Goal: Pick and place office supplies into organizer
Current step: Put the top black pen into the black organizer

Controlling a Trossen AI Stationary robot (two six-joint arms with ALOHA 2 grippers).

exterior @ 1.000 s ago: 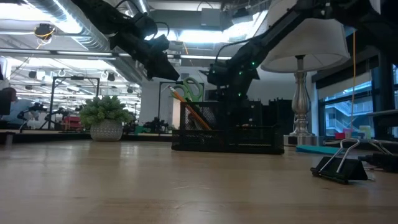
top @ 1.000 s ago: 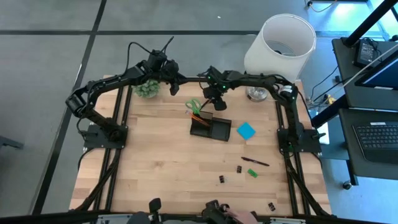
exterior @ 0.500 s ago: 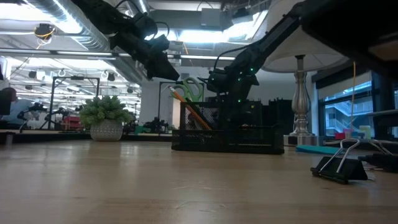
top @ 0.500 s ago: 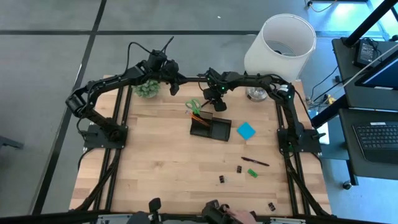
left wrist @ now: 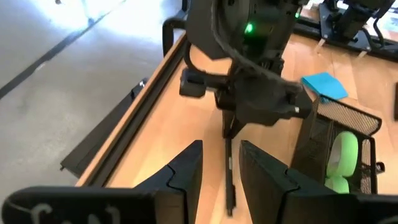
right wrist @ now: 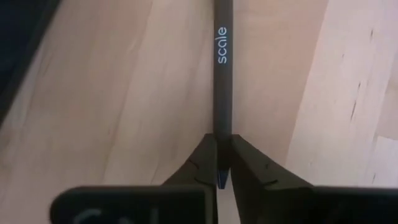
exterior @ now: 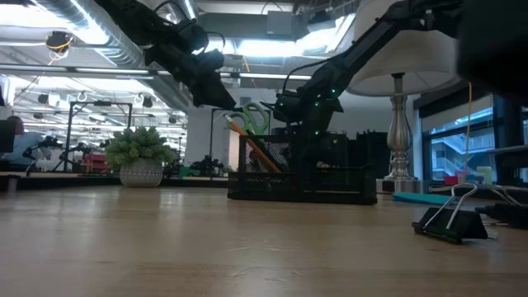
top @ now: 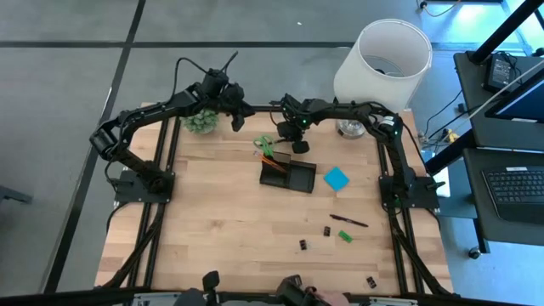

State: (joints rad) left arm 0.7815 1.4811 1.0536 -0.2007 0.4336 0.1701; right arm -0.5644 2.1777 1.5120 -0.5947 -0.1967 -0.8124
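Right now the right gripper point(right wrist: 219, 163) is pinched onto a slim, matte black pen point(right wrist: 221, 68) with a small pale word printed along its barrel — the two dark fingers point(right wrist: 199, 163) meet around the pen's near end, and the barrel runs straight away from the wrist over the pale, grained wooden table point(top: 229, 221). In the left wrist view the same pen point(left wrist: 229, 174) lies flat along the tabletop with its end at the right gripper's fingertips, close beside the black wire-mesh organizer point(left wrist: 339, 134).

From above, the right gripper point(top: 293, 136) sits just behind the organizer point(top: 287, 176), a small rectangular mesh tray near the table's middle. Green-handled scissors point(top: 263, 143) and two orange pencils point(top: 270, 158) stand tilted in its left compartment, leaning up and to the left. The left gripper point(top: 246, 110) hovers near the table's back edge, beside the small green potted plant point(top: 201, 121); its fingers point(left wrist: 186, 171) stand apart with nothing between them.

To the organizer's right lies a flat blue square sticky-note pad point(top: 337, 178), turned like a diamond. Nearer the front lie another black pen point(top: 349, 221), angled across the boards, a small green piece point(top: 345, 236) and tiny black clips point(top: 303, 245). A white drum-shaded lamp point(top: 382, 61) stands at the back right corner.
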